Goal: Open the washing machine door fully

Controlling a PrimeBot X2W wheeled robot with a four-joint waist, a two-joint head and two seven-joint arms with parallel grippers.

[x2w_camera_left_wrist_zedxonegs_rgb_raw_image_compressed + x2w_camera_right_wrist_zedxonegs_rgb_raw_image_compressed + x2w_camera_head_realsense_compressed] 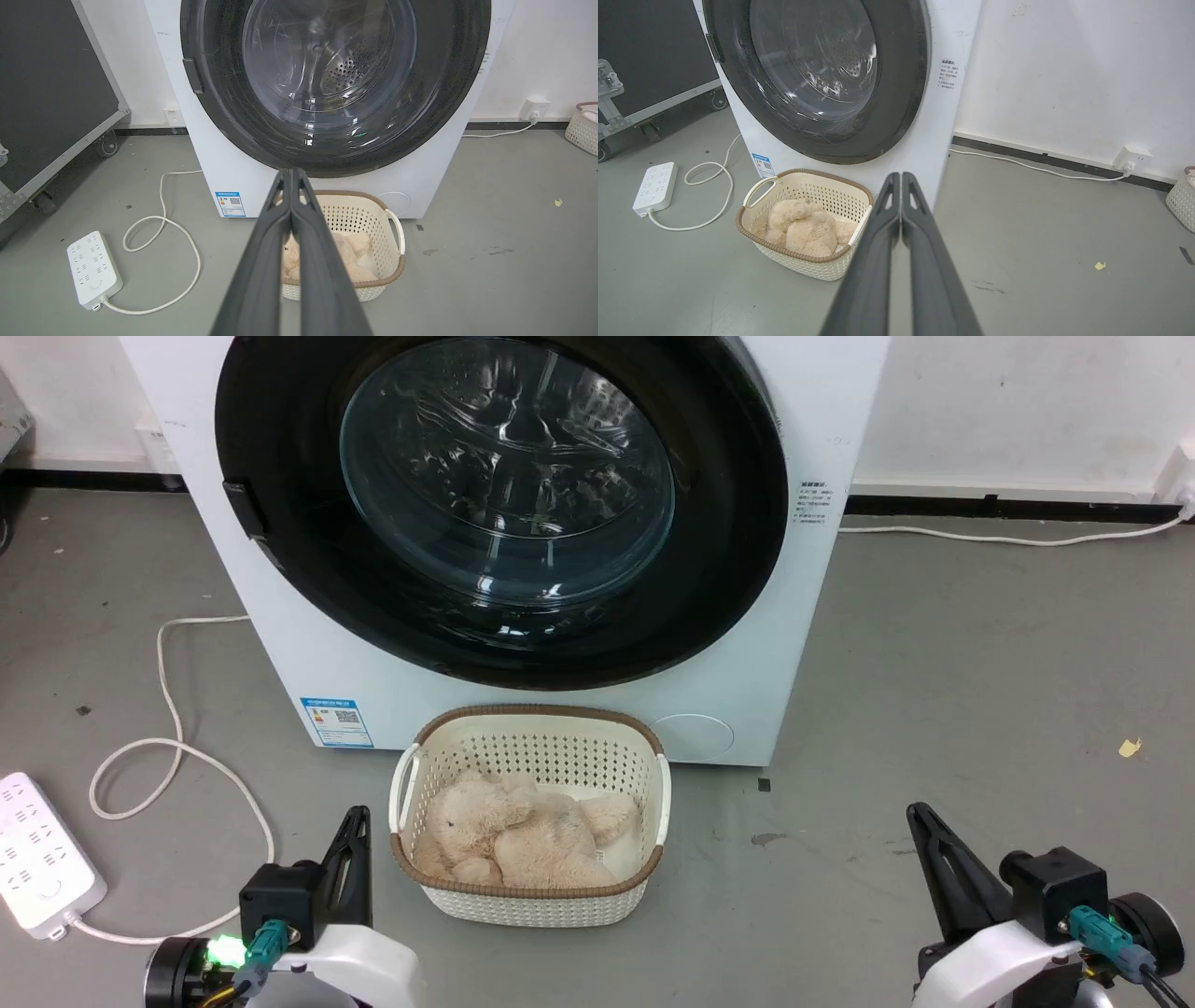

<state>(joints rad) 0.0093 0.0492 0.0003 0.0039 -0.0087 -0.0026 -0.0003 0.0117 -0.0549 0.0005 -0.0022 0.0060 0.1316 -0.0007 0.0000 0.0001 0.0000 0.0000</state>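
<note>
Well beyond the left claw [358, 814] and right claw [920, 810], both clamped, stands the door [504, 476].

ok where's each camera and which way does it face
head view: on the head, looking down at the washing machine door and basket; left fingers and right fingers at bottom corners.
left wrist view: left wrist, faces the door head-on along shut fingers.
right wrist view: right wrist, faces the door obliquely from the right, fingers shut.
shared: all three show door and basket.

Basket [540, 712] just below door [504, 495] blocks low approach; bare floor [980, 709] to right
</note>
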